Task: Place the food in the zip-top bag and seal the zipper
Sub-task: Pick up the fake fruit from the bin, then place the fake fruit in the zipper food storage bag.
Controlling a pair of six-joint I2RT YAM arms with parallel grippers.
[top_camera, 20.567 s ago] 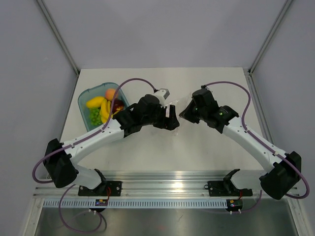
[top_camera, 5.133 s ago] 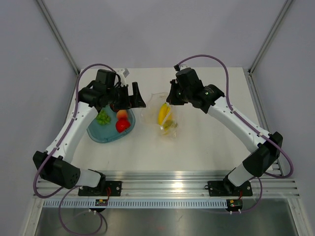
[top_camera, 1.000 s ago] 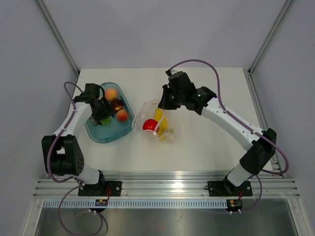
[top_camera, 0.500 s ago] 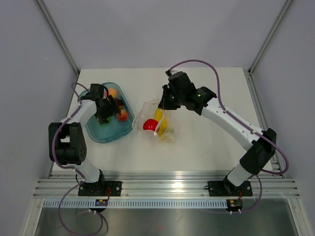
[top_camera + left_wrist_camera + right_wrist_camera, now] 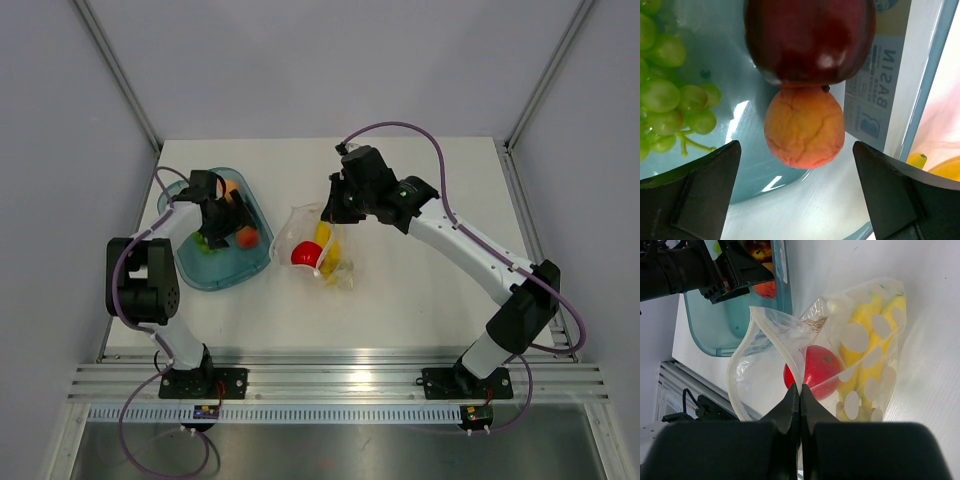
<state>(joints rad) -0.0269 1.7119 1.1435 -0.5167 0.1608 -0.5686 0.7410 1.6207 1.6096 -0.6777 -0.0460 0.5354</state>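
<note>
Three grey walls [image 5: 330, 70], white table [image 5: 420, 300]; left tool [image 5: 795, 160] spread, right tool [image 5: 800, 390] pinching zip-top bag [image 5: 762, 365].

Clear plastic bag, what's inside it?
A red toy apple and a yellow banana bunch show through the clear crinkly plastic bag. Its white printed dots and folds hide the bottom; smaller pieces there cannot be seen.

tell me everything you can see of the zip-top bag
The zip-top bag is clear, crinkly plastic printed with white dots, lying on the white table beside the teal tray. Its mouth gapes open, unsealed, one lip pinched by the right fingers. Inside show a red apple and yellow bananas.
</note>
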